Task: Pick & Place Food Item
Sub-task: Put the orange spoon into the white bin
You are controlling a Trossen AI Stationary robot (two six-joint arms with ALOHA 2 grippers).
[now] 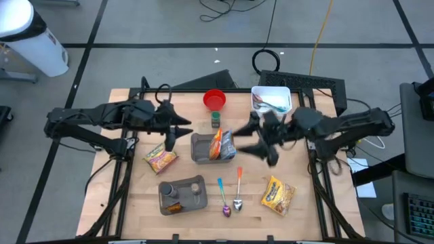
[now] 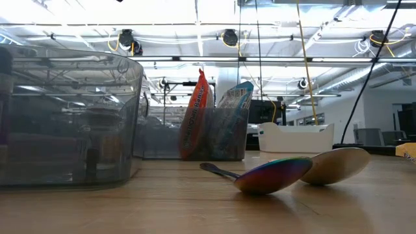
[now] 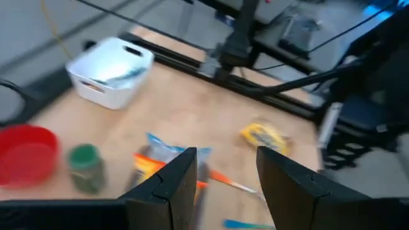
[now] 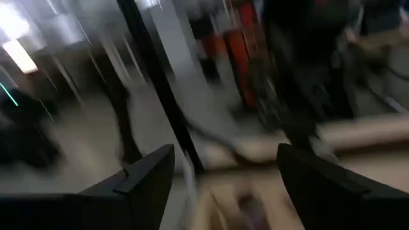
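Overhead view: even, bright illumination, soft short shadows beneath both arms on the counter [image 1: 203,217]. Level view: strong backlight from ceiling light strips [image 2: 195,26], glare along the clear bin [image 2: 65,117] (its wall reflecting the fixtures), foreground spoon bowl [image 2: 273,175] catching an iridescent sheen. Left wrist view: moderately soft throughout. Right wrist view: heavy motion smear, background unreadable, only the dark fingers [image 4: 147,185] distinct.

Two snack packets [image 1: 223,144] are standing in the middle bin [image 1: 201,149]. Another packet [image 1: 160,158] is lying left of it, two spoons [image 1: 231,196] before it, a bowl [image 1: 214,100] behind it.
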